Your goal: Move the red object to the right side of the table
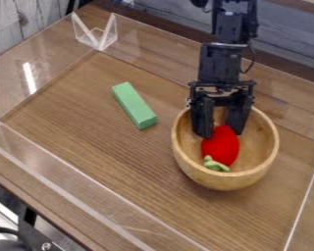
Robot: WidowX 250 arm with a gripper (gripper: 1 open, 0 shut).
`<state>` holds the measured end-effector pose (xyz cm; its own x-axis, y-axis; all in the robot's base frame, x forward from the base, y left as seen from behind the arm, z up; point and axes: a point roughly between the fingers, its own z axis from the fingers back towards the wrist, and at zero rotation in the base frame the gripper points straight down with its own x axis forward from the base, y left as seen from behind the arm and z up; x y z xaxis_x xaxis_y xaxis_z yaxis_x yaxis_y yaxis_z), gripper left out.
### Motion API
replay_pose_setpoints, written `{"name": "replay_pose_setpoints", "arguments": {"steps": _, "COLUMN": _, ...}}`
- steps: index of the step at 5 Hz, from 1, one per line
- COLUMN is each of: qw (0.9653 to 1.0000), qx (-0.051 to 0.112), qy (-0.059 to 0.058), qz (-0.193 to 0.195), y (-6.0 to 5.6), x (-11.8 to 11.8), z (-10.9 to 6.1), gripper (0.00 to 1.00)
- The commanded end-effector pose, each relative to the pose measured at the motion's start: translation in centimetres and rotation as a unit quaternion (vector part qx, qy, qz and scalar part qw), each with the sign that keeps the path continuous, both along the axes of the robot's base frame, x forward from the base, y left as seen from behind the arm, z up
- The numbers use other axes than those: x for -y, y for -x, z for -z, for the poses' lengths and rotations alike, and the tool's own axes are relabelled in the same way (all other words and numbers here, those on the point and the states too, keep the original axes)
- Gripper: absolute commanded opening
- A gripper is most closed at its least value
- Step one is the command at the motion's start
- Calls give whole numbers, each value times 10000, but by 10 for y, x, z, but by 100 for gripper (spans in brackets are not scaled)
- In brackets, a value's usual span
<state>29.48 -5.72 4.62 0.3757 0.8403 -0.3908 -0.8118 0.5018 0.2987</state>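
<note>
The red object (223, 147), a small rounded toy fruit with a light green stem end toward the front, lies inside the wooden bowl (258, 169) on the right part of the table (81, 137). My gripper (222, 125) hangs just above it, pointing steeply down into the bowl. Its two dark fingers (199, 120) stand spread, one on each side of the fruit's upper end, and hold nothing.
A green rectangular block (133, 104) lies left of the bowl. Low clear acrylic walls (55, 191) border the tabletop. A clear folded stand (94, 31) sits at the back left corner.
</note>
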Motion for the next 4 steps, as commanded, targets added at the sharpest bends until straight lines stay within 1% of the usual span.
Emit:
{"name": "replay_pose_setpoints", "arguments": {"steps": 1, "qw": 9996, "qx": 251, "qy": 78, "qz": -84, "y": -12, "x": -1, "z": -10, "gripper": 100}}
{"name": "replay_pose_setpoints", "arguments": {"steps": 4, "qw": 9994, "qx": 174, "qy": 201, "qz": -202, "y": -12, "x": -1, "z": -11, "gripper": 100}}
